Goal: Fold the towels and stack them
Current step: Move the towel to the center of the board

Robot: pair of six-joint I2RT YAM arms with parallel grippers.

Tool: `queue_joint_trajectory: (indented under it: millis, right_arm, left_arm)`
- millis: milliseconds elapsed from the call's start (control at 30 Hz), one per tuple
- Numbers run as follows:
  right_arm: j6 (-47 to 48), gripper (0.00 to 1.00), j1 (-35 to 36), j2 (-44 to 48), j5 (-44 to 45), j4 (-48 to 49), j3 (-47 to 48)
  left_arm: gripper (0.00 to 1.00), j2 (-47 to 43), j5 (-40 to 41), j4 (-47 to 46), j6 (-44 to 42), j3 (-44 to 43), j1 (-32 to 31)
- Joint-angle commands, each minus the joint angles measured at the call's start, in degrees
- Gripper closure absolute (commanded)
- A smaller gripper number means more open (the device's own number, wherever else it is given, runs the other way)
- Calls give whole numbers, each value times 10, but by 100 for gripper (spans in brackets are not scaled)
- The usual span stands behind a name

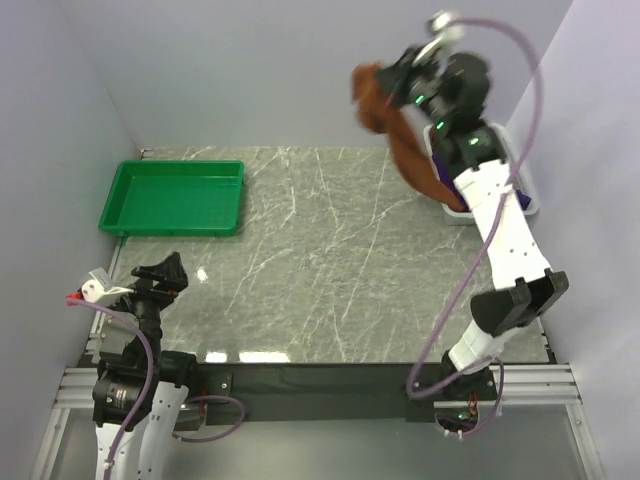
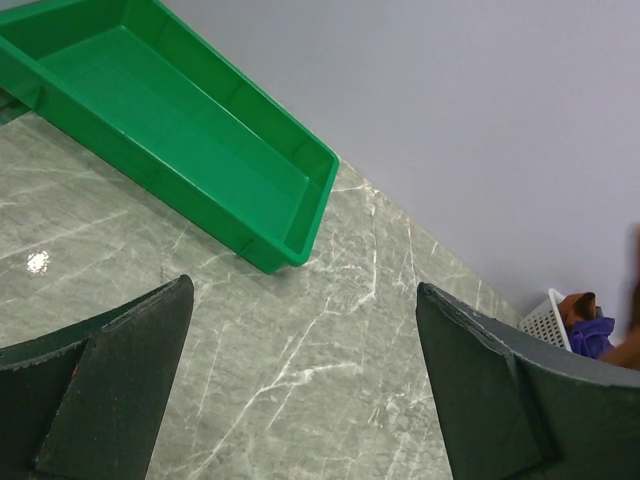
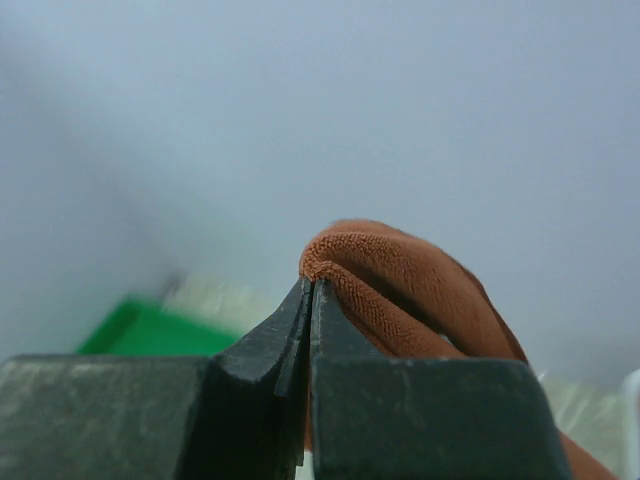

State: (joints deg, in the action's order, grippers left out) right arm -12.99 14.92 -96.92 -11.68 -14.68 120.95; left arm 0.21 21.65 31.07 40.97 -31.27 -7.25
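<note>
Nearest the bases, the left gripper stands released and empty, well above the near-left corner of the marble surface, just short of the green tray. At the far right, the right gripper is raised high and clenched on a folded edge of a rust-brown towel. That towel hangs with its long axis running down and rightward from the grip, its lower end at the white basket, where a purple towel lies. The bare surface lies nearward and left of the held towel. The right arm is much nearer; the left is well apart. Judgement: spreading comes next.
</note>
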Motion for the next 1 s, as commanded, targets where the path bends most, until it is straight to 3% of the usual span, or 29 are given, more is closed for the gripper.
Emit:
queue_joint_trajectory:
  millis: [0,133,300,400,500,533,633,667,700,833,967]
  right_arm:
    - [67,100,75,64,-63,-25,-114]
    - [40,100,165,167,-107,2,-331]
    - [7,100,312,219,-111,-13,-578]
    - [-76,100,376,246,-127,63,-708]
    - [-115,62,419,261,-125,69,-759]
    - [-114,47,422,266,-117,57,-760]
    - [-91,25,416,297,-35,-10,-736]
    - [-78,22,408,303,-4,-30,-724]
    - [-78,22,393,306,48,-46,-702]
    - [-115,24,270,315,116,-88,-692]
    - [-166,26,241,327,161,-63,-728]
  left_arm:
    - [1,-32,-13,-19,-12,-15,4]
    - [1,-29,-15,-20,-12,-14,4]
    - [1,-22,-38,-37,-19,-7,3]
    - [1,-9,-59,-51,-23,-5,3]
    - [1,22,-88,-59,-18,-6,3]
    - [1,31,-101,-62,-7,-7,3]
    - [1,82,-179,-90,9,-6,3]
    - [1,99,-195,-96,14,-6,1]
    - [1,136,-210,-101,18,-6,0]
    - [1,280,-309,-115,15,-24,-2]
    - [1,441,-373,-97,-2,-56,-35]
